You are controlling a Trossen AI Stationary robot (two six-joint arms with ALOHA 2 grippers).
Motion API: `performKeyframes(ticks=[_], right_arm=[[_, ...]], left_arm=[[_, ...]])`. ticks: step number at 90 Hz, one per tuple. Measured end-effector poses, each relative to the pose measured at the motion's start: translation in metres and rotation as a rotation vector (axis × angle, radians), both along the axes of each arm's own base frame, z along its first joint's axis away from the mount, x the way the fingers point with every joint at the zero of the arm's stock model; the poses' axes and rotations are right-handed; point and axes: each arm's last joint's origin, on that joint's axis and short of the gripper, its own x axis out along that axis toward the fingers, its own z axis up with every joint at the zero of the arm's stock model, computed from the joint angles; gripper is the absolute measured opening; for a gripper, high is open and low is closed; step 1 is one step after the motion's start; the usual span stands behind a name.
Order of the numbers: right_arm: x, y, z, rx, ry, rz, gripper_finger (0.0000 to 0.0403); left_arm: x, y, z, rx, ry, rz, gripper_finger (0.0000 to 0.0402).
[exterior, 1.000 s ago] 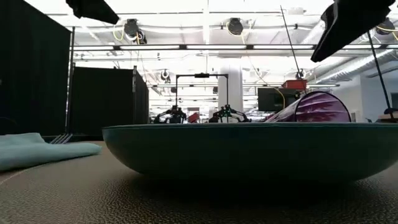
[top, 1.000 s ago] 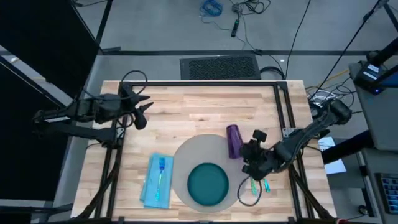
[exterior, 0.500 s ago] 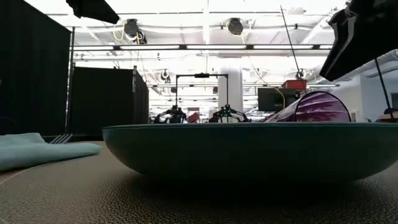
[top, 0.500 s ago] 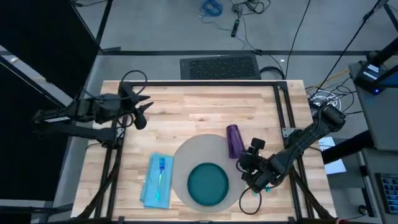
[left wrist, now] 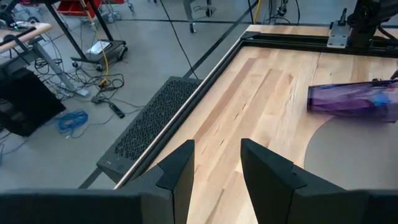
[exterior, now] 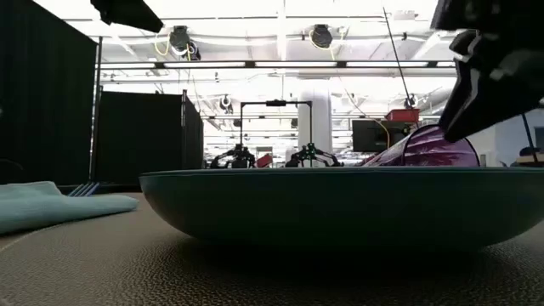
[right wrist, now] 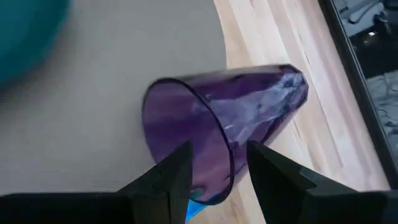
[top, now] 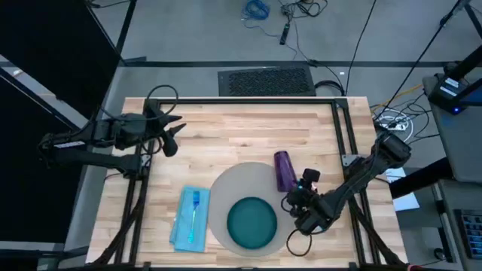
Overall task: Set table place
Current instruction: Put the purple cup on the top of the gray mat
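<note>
The step in hand is judged to be the reach for the purple cup (top: 282, 170), which is lying on its side, partly on the far right edge of the grey placemat (top: 226, 187) and partly on the wooden bench (top: 248, 128). The placemat is found at the near middle of the bench, with the teal plate (top: 251, 223) on its near part; a blue napkin (top: 190, 219) carrying a blue fork (top: 195, 205) is laid just beside it on the left. The right gripper (top: 300, 203) is held low, just to the right of the cup, and in its wrist view its jaws are seen apart and empty, with the open mouth of the cup right before them. Compared with one second ago, the right gripper has been moved closer to the plate and lowered. Next, the rim should probably be taken between the jaws and the cup set upright. The left gripper (top: 172, 134) waits at the far left, jaws parted, nothing held
</note>
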Motion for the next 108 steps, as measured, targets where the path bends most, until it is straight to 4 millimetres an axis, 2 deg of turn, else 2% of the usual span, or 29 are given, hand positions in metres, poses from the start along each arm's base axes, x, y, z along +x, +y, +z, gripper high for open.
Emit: performKeyframes(ticks=[28, 35, 43, 47, 60, 71, 78, 84, 96, 108], right_arm=[[0.013, -0.015, -0.008, -0.088, -0.011, -0.056, 0.0132], [0.016, -0.021, -0.008, -0.09, -0.009, -0.08, 0.0106], [0.018, -0.026, -0.008, -0.101, -0.001, -0.09, 0.0037], [0.019, -0.027, -0.008, -0.118, 0.005, -0.081, 0.0018], [0.023, -0.031, -0.005, -0.079, -0.038, -0.119, 0.0002], [0.023, -0.032, 0.009, -0.053, -0.085, -0.122, 0.0001], [0.022, -0.03, 0.028, -0.038, -0.104, -0.106, 0.0001], [0.019, -0.031, 0.055, -0.016, -0.096, -0.097, 0.0001], [0.01, -0.044, 0.13, 0.092, -0.09, -0.111, 0.0001], [-0.003, -0.076, 0.206, 0.255, -0.108, -0.109, 0.0]], left_arm=[[0.0, 0.0, 0.0, 0.0, 0.001, 0.0, 0.0116], [0.0, 0.0, 0.0, 0.0, 0.001, 0.0, 0.0116], [0.0, 0.0, 0.0, 0.0, 0.001, -0.001, 0.0116], [0.0, 0.0, 0.0, -0.001, 0.001, -0.001, 0.0116], [0.0, 0.0, 0.0, -0.001, 0.003, -0.002, 0.0116], [0.0, 0.0, 0.0, -0.003, 0.005, -0.005, 0.0116], [0.0, 0.0, -0.001, -0.002, 0.007, -0.005, 0.0116], [0.0, 0.0, -0.001, 0.008, 0.016, -0.012, 0.0116], [0.0, 0.0, -0.001, 0.009, 0.017, -0.014, 0.0116], [0.0, 0.0, -0.001, 0.007, 0.016, -0.018, 0.0116]])
